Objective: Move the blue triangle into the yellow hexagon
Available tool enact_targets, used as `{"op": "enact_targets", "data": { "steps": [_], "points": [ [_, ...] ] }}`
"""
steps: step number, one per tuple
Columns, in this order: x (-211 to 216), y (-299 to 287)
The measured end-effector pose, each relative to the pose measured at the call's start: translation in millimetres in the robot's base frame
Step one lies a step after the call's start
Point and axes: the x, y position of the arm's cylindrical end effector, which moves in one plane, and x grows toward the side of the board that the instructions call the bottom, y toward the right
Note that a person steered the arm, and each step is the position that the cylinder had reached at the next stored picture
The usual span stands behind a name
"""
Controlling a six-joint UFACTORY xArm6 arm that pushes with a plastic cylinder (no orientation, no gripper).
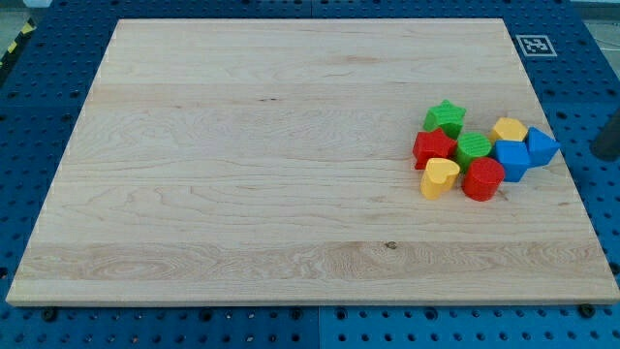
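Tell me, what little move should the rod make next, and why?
Probably bring my tip, a dark shape at the view's right edge off the board, leftward to the blue triangle. That block sits at the cluster's right end, already against the yellow hexagon to its upper left and beside the blue cube. A short nudge up-left should press it in.

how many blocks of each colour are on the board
green: 2, the green star and a rounder green block
red: 2, one red block and another
yellow: 2, the yellow hexagon and the yellow heart
blue: 2, the blue triangle and a blue cube
total: 8

My tip is off the board, at the view's right.
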Motion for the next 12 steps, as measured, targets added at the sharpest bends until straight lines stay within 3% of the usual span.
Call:
{"op": "enact_targets", "data": {
  "steps": [1, 3, 8, 9, 12],
  "points": [
    [20.7, -15.1],
    [14.5, -65.5],
    [-15.2, -68.3],
    [-15.1, -44.5],
    [-60.7, -42.6]
  ]
}}
